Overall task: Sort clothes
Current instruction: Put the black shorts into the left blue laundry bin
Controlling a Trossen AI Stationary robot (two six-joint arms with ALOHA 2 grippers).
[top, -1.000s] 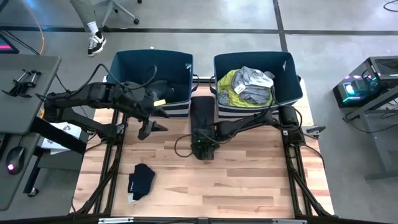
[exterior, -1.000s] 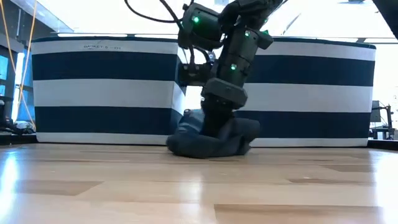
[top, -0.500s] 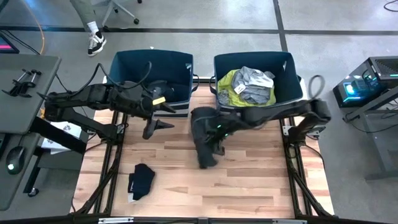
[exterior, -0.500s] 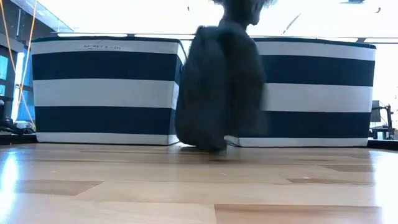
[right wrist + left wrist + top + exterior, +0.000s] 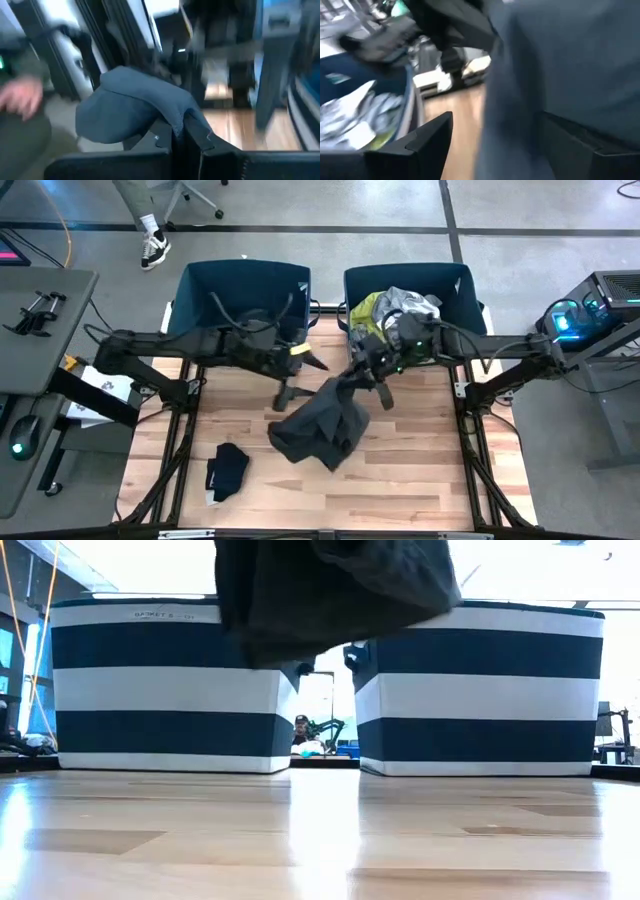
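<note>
1. A large dark grey fabric garment (image 5: 318, 425) hangs in the air over the middle of the wooden tabletop (image 5: 400, 470), lifted clear of the wood; in the low view its lower edge (image 5: 330, 590) sits high above the boards.
2. The right gripper (image 5: 362, 375) is clamped on the garment's upper corner, just in front of the right dark blue fabric bin (image 5: 460, 285); in the right wrist view the cloth (image 5: 135, 107) is pinched between its closed fingers.
3. The left gripper (image 5: 297, 375) hovers just beside the garment, near the front of the left dark blue fabric bin (image 5: 195, 290), its fingers (image 5: 420, 147) spread apart with cloth (image 5: 560, 65) close before them.
4. The right bin holds a neon yellow garment (image 5: 365, 315) and grey-white patterned clothes (image 5: 408, 310).
5. A small dark navy folded garment (image 5: 228, 468) lies on the tabletop's near left part, well apart from both grippers.
</note>
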